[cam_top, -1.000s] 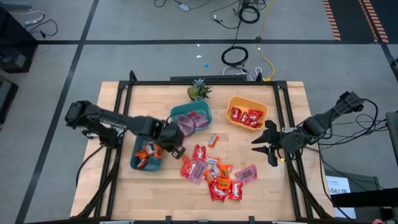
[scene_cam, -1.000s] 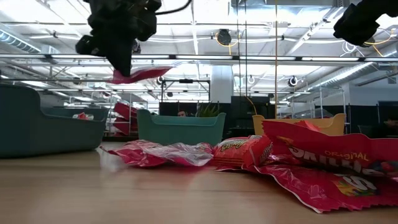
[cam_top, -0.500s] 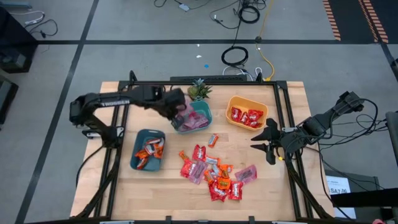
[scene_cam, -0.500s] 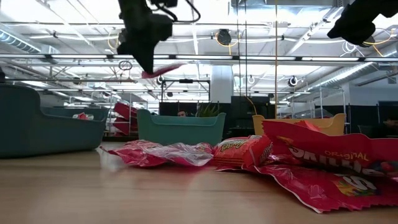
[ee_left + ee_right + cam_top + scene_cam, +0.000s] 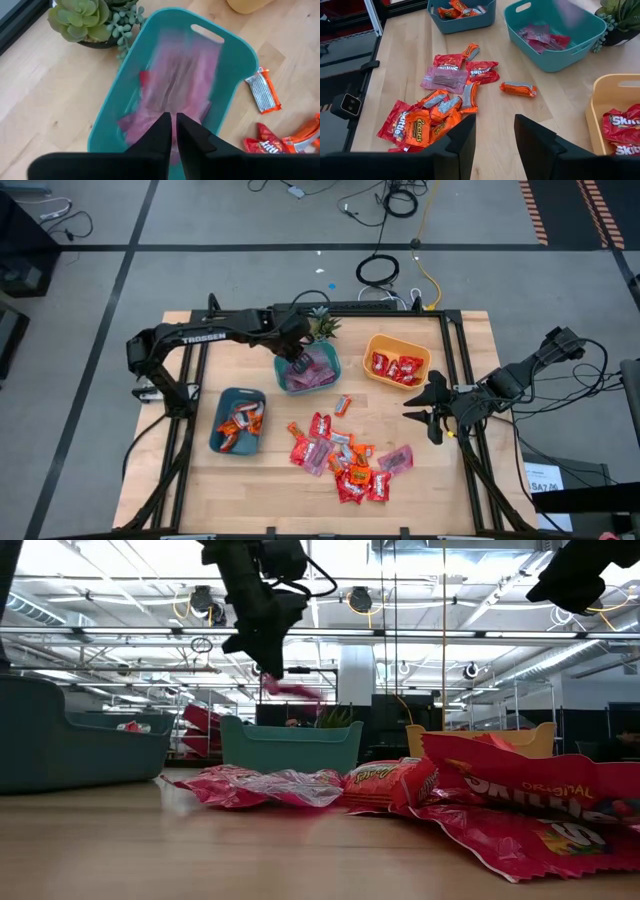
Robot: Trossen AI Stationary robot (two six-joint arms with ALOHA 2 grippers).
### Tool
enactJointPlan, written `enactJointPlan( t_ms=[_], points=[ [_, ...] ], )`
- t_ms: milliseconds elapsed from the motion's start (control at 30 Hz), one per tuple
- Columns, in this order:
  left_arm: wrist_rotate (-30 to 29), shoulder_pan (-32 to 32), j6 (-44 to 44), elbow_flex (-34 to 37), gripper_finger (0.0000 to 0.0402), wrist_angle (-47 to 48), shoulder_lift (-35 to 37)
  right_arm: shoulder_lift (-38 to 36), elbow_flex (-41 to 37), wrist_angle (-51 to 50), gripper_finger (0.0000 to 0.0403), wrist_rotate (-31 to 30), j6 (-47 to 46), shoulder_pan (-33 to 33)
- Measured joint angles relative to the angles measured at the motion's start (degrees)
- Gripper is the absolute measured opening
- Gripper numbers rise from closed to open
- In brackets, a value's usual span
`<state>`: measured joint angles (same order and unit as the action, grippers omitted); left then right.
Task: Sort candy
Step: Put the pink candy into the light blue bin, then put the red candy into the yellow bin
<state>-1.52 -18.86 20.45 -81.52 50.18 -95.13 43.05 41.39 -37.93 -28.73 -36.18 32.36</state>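
A loose heap of shiny, flat, crinkled candy in red, orange and pink wrappers lies on the bare wooden table toward its front edge, packets pointing every way, with open wood left around the heap. One pink packet hangs in the air, long side roughly level, just under the left gripper, whose fingers stand nearly together with a thin gap and touch nothing, above the rounded teal bin of pink packets beside the spiky green plant. The blue bin holds orange packets and the yellow bin red ones, and the right gripper waits near the table's right edge, fingers apart and empty.
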Motion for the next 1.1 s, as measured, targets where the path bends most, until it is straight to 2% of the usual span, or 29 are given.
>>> enactJointPlan(
  t_ms=[500, 733, 1100],
  points=[
    [1.22, 1.91, 0.25, 0.00, 0.0043, -0.25, -0.22, 0.00, 0.00, -0.06, 0.0126, 0.29, -2.16, -0.02],
    [8.76, 2.53, 7.48, 0.00, 0.0043, 0.16, 0.52, 0.00, 0.00, 0.28, 0.0126, 0.31, -2.16, -0.02],
    [7.09, 9.15, 14.28, 0.00, 0.0044, 1.93, 0.52, 0.00, 0.00, 3.96, 0.0126, 0.28, -2.14, -0.02]
  ],
)
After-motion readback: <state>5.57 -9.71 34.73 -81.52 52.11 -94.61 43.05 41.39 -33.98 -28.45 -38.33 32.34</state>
